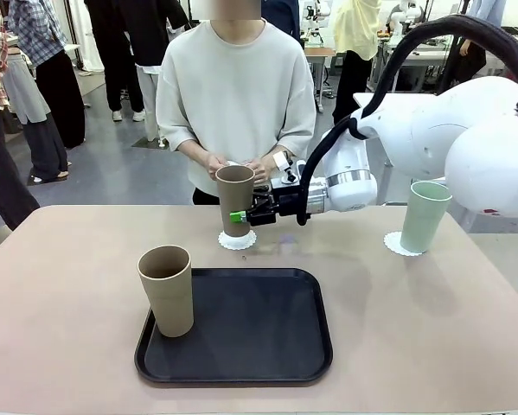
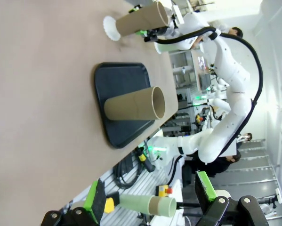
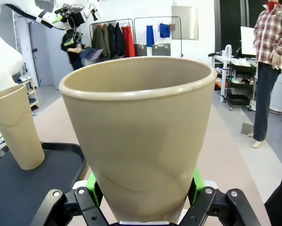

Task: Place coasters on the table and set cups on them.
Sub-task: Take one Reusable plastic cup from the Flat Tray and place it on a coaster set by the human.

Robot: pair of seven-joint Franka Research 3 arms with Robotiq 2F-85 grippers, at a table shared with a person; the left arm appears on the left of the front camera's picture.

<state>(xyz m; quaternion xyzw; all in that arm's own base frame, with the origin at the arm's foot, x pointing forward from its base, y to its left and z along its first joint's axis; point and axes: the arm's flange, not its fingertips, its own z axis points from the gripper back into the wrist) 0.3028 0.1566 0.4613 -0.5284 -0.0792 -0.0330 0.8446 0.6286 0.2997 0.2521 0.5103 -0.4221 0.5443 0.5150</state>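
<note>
Spanning the scene is the table [image 1: 68, 285], with a person [image 1: 237, 95] standing at its far side. The right arm [image 1: 431, 130] reaches in from the right towards the far middle. A black tray [image 1: 259, 337] lies near the near edge, a little left of centre.

The tan cup [image 1: 166, 290] stands upright on the tray's left part. The brown cup [image 1: 234, 194] is upright at the far middle, just in front of the person, with its base at the middle coaster [image 1: 237, 241]; whether it rests on the disc or hangs just above it I cannot tell. The mint cup [image 1: 425, 216] stands on the right coaster [image 1: 392, 245], at the far right and well apart from the others.

The right gripper [image 1: 239, 218] has its jaws clamped on the brown cup's lower half, a green pad on each side. The left gripper [image 2: 150, 193] hangs beyond the table's edge, jaws wide apart and nothing between them.

The person's hands [image 1: 241, 164] are held together just behind the brown cup's rim, holding something small and white.
</note>
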